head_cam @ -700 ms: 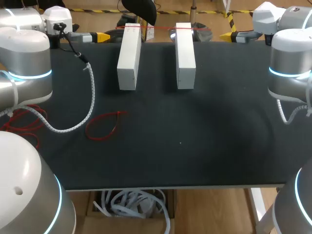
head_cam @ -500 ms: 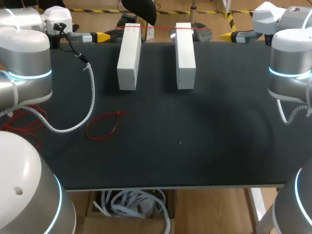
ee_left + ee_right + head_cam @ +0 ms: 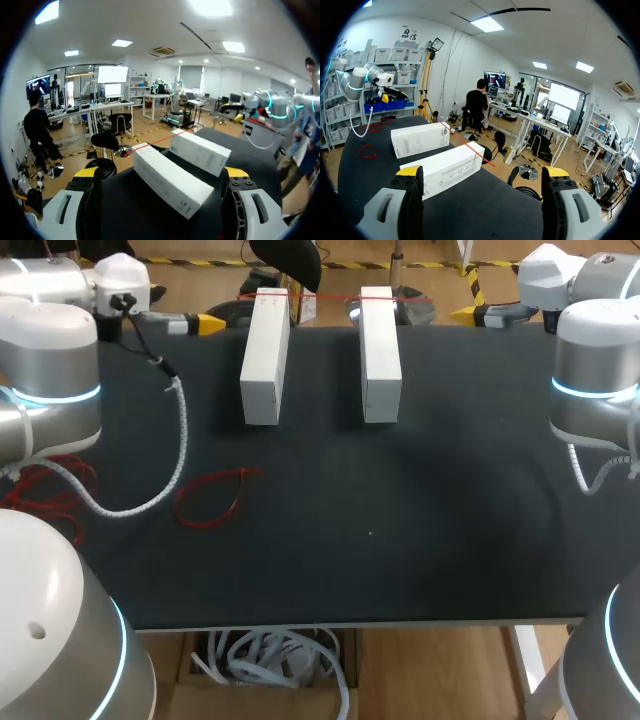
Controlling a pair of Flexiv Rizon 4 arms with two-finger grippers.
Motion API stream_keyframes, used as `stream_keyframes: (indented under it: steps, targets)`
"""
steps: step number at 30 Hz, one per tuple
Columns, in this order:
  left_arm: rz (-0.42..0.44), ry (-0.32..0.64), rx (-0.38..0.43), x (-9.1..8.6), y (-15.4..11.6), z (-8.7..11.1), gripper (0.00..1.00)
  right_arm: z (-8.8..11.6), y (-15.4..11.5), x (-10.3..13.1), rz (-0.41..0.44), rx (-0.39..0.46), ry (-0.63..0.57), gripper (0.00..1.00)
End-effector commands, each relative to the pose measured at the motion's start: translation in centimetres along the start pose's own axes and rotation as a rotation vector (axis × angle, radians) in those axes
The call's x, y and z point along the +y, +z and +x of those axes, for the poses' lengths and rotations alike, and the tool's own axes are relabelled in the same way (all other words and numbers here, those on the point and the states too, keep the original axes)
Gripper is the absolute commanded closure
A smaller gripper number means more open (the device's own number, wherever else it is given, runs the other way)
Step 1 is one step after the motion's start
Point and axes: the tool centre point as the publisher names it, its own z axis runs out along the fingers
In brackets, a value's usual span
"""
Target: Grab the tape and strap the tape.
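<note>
Tape loop (image 3: 210,498): red and thin, it lay flat on the dark surface (image 3: 400,540) on your left half. It was nearer you than the left box and apart from it.
Tape strand (image 3: 325,297): a straight red run crossed the far ends of both boxes at the surface's far edge. The right wrist view showed it as a taut red line past the boxes.
Spare tape (image 3: 45,490): more red loops sat by your left arm. I could not tell whether they rested on the surface.
Left box (image 3: 265,355): white and long, it lay flat at the far middle with its length running away from you.
Right box (image 3: 380,352): the same kind, parallel to the left box, with a gap between them.
Left tool (image 3: 160,172): you had it at the far left corner, level, pointing across toward the boxes. Its fingers were spread wide with nothing gripped.
Right tool (image 3: 482,171): you had it at the far right corner, facing the boxes from the other side. Its fingers were wide apart and empty.
Cable (image 3: 175,440): white and spiral-wrapped, it hung from your left arm and curved over the surface's left side, just beside the tape loop. Contact with the loop was not discernible.
</note>
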Motion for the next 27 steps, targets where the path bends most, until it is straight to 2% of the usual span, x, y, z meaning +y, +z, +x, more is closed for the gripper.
stream_keyframes:
  steps: [1, 6, 8, 10, 13, 17, 18, 20, 21, 22, 26, 27]
  targets:
    - [-0.004, 0.077, 0.158, -0.4, 0.8, -1.9, 0.0, 0.0, 0.0, 0.0, 0.0, 0.001, 0.0, 0.0]
    - [0.028, 0.165, 0.324, -0.6, 2.9, -2.6, 0.0, 0.0, 0.0, 0.0, 0.0, 0.001, 0.0, 0.0]
    - [0.022, 0.187, 0.391, -0.4, 4.1, -2.6, 0.0, 0.0, 0.0, 0.0, 0.0, 0.001, 0.0, 0.0]
    - [0.06, 0.182, 0.442, -0.3, 5.1, -2.9, 0.0, 0.0, 0.0, 0.0, 0.0, 0.001, 0.0, 0.0]
    - [0.098, 0.191, 0.494, -0.3, 6.4, -3.3, 0.0, 0.0, 0.0, 0.0, 0.0, 0.001, 0.0, 0.0]
    - [0.12, 0.181, 0.506, -0.3, 7.7, -4.3, 0.0, 0.0, 0.0, 0.0, 0.0, 0.001, 0.0, 0.0]
    - [0.116, 0.192, 0.516, -0.3, 8.0, -4.6, 0.04, 0.0, 0.0, 0.0, 0.0, 0.001, 0.0, 0.0]
    - [0.118, 0.202, 0.527, -0.3, 8.5, -5.2, 0.33, 0.0, 0.0, 0.0, 0.0, 0.001, 0.0, 0.0]
    - [0.106, 0.203, 0.534, -0.2, 8.8, -5.5, 0.53, 0.0, 0.0, 0.0, 0.0, 0.001, 0.0, 0.0]
    - [0.103, 0.204, 0.539, 0.0, 9.1, -5.8, 0.61, 0.0, 0.0, 0.0, 0.0, 0.001, 0.0, 0.0]
    - [0.083, 0.208, 0.568, 0.5, 9.8, -6.9, 0.61, 0.0, 0.0, 0.0, 0.0, 0.001, 0.0, 0.0]
    - [0.083, 0.21, 0.572, 0.6, 10.0, -7.2, 0.68, 0.0, 0.0, 0.0, 0.0, 0.001, 0.0, 0.0]
